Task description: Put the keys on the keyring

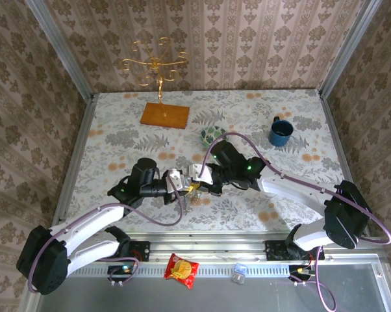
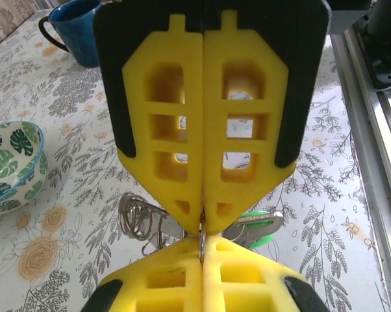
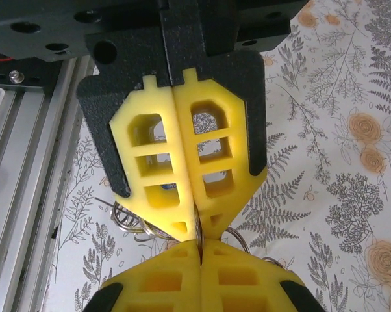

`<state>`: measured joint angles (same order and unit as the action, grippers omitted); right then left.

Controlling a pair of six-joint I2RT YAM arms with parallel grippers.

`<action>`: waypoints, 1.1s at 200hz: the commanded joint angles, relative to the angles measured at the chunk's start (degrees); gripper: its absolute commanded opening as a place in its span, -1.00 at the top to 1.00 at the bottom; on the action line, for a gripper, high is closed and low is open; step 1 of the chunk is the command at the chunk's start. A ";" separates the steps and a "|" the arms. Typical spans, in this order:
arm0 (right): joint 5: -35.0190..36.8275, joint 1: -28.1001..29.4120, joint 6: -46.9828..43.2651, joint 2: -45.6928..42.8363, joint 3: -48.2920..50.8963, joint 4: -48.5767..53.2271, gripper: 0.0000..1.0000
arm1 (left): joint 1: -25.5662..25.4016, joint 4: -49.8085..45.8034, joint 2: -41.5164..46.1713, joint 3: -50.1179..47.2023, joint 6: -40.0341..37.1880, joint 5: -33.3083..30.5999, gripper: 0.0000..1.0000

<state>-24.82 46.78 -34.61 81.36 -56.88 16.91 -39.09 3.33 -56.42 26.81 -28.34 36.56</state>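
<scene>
Progress: mid-task, by my reading. The work sits near the middle of the table [image 1: 104,140], a little toward its near edge.
- Wire loops [image 2: 136,220] lie left of the pinch point.
- The keyring [image 2: 201,238] is in the middle, seen edge-on as a thin metal line.
- The green key [image 2: 259,227] is just right of the keyring, close behind the fingertips.
- I cannot tell whether the green key is threaded, because the fingers cover the join.
- A blue patch seen through the left finger's window may be the blue key [image 3: 170,187].
- Left to do, likely: get both keys fully onto the ring, then let go.

Left gripper [image 2: 202,222]: clenched, pads flush together, the keyring's wire nipped at the very tips.

Right gripper [image 3: 197,229]: likewise clamped on the same ring, meeting the left gripper tip to tip.
</scene>
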 commanded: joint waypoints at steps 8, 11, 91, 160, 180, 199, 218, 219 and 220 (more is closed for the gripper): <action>-2.11 -1.18 4.55 -2.63 3.20 -4.89 0.50 | -0.23 1.04 0.15 1.76 -0.87 2.28 1.00; -2.60 -1.54 5.28 -3.21 3.92 -5.78 0.49 | -0.28 1.29 0.19 1.57 -0.77 2.33 1.00; -5.48 -3.45 11.59 -4.16 10.29 -12.96 0.64 | -0.28 4.53 0.65 -0.27 0.86 2.86 1.00; -7.61 -4.13 11.09 0.01 8.52 -11.34 0.94 | -0.22 7.45 0.81 -1.09 1.86 4.94 1.00; -9.52 -4.38 10.77 2.46 6.36 -11.11 0.93 | -0.18 8.69 0.87 -1.51 2.44 5.78 1.00; -10.58 -4.81 11.60 2.42 5.88 -12.37 0.76 | -0.17 7.83 1.05 -1.66 2.20 5.67 1.00; -10.52 -5.71 12.60 0.95 7.76 -14.01 0.52 | -0.20 7.56 1.23 -2.19 1.65 5.29 1.00; -10.48 -5.77 12.62 0.84 7.85 -14.05 0.51 | -0.20 7.61 1.23 -2.24 1.63 5.33 1.00; -10.45 -5.84 12.72 0.70 7.97 -14.12 0.51 | -0.20 7.63 1.23 -2.31 1.63 5.31 1.00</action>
<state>-33.30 41.98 -23.09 83.33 -49.08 5.26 -38.98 7.29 -56.38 25.12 -27.00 38.87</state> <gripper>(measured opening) 0.198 0.057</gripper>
